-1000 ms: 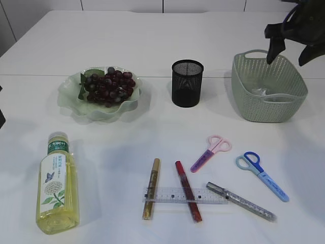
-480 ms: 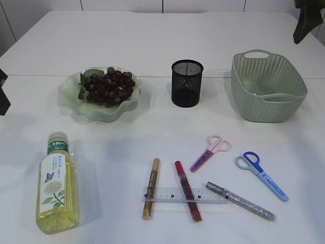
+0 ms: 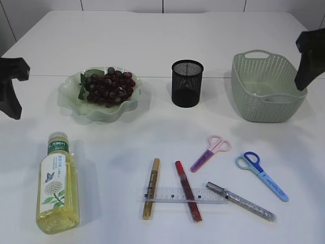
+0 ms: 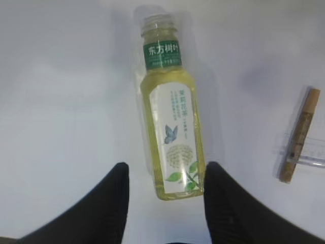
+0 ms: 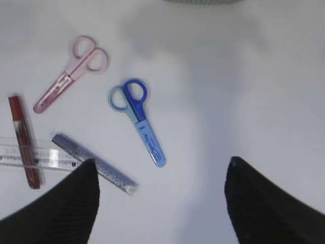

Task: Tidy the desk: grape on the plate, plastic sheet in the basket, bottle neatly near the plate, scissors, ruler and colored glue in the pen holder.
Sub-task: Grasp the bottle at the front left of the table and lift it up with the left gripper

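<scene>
I count one bottle [image 3: 57, 184] lying flat at front left, one bunch of grapes [image 3: 108, 86] on the plate [image 3: 68, 99], one pen holder [image 3: 187, 83], one basket [image 3: 266, 86], two scissors, pink [image 3: 210, 152] and blue [image 3: 261, 175], one ruler [image 3: 185, 195] across three glue sticks. My left gripper [image 4: 165, 178] hangs half-spread above the bottle, holding nothing; my right gripper [image 5: 160, 173] is wide, empty.

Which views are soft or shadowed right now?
Exterior view: sharp, even light, faint shadows beside the bottle and basket. Left wrist view: slightly soft, label text blurry, broad grey shadows on the table. Right wrist view: blue scissors fairly crisp, large diffuse shadow across the middle, fingers dark and featureless.
</scene>
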Controlling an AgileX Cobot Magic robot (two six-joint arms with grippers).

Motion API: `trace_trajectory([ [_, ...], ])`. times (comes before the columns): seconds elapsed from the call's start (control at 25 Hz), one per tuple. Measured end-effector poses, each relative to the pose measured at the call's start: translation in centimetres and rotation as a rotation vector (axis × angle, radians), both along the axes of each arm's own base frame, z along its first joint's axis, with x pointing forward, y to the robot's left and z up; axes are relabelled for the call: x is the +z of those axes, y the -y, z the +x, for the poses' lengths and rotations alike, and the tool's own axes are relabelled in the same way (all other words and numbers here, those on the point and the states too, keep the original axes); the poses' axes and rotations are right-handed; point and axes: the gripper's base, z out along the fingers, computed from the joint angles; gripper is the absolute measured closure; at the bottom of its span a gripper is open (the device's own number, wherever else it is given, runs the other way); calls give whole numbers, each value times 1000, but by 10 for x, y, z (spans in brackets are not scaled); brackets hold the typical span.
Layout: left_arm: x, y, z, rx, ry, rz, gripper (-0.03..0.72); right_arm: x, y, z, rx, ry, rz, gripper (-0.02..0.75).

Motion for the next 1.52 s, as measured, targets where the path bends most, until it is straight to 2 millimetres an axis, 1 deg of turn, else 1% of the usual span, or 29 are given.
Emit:
trace_trajectory([
  [0.08,-8,5,2,36,-51,-2,324,-6,1,-7,2,-21,-10,145],
  [0.2,-25,11,7,61,-144,1,277,-11,3,-14,5,-34,-30,145],
  [0.36,-41,17,12,80,-225,-6,195,-3,3,-21,5,-5,-29,145],
  [0.44,-46,18,15,94,-247,-34,172,2,4,-25,5,13,-29,145],
  [0.52,-49,18,19,111,-256,-71,163,7,4,-29,4,29,-28,145],
  [0.64,-57,12,25,141,-284,-77,160,12,4,-32,4,48,-27,145],
  [0.76,-69,9,34,151,-300,-68,158,15,4,-36,4,58,-26,145],
  [0.88,-85,11,43,109,-310,-57,157,19,4,-39,4,71,-21,146],
  [1.04,-102,14,49,93,-348,-49,157,20,4,-41,4,74,-19,146],
  [1.2,-108,14,51,89,-360,-43,156,20,4,-41,4,73,-15,146],
  [1.4,-116,17,55,98,-361,-58,99,20,4,-41,4,72,-14,146],
  [1.52,-124,18,57,108,-384,-58,91,20,4,-41,4,72,-13,146],
])
